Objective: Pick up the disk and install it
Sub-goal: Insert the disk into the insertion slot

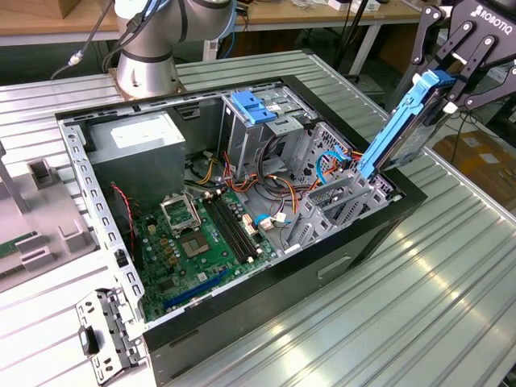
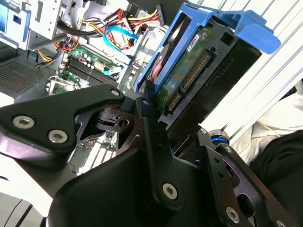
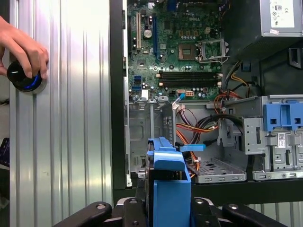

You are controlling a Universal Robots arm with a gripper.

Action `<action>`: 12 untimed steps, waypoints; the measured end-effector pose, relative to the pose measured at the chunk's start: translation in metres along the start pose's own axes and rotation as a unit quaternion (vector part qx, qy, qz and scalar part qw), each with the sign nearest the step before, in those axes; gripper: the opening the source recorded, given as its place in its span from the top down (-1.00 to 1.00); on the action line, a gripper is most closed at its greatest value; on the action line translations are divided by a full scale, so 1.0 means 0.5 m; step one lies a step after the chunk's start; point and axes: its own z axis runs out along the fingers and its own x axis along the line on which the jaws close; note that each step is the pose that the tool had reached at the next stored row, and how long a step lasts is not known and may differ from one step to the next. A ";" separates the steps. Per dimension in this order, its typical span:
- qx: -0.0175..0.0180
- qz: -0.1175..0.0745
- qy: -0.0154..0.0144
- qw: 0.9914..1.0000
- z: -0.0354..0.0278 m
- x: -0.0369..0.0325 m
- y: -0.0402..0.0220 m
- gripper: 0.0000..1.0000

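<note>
The gripper (image 1: pixel 448 87) is grasping the disk (image 1: pixel 399 129) at its upper end. In the second wrist view the black fingers (image 2: pixel 154 137) are pressing on the two faces of the disk (image 2: pixel 199 71), with the blue carrier frame and the connector edge showing beyond them. The grip is probably sitting at this end so that the other end is staying free to enter a slot.

The disk is hanging in the air, nearly upright, above the edge of the computer case (image 1: pixel 322 266) on the exterior view's right. Its lower end is pointing down to the grey metal drive bay (image 1: pixel 339 201). It is perhaps touching the bay rim already, but I cannot tell this for sure. The wrist is pointing nearly straight down, so the disk is lining up with the bay.

Farther inside, the motherboard (image 1: pixel 193 242) is lying flat and the power supply (image 1: pixel 137 145) is standing in the far corner. Behind the case the arm base (image 1: pixel 149 56) is standing on the tabletop (image 1: pixel 363 339). In the first wrist view a hand (image 3: pixel 23 52) is resting on a round knob (image 3: pixel 21 75), well apart from the case.
</note>
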 end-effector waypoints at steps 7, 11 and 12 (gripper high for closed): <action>0.000 -0.006 -0.002 1.000 0.022 0.004 0.048 0.27; 0.000 -0.005 -0.002 1.000 0.039 -0.002 0.078 0.27; 0.000 -0.005 -0.002 1.000 0.041 -0.004 0.080 0.27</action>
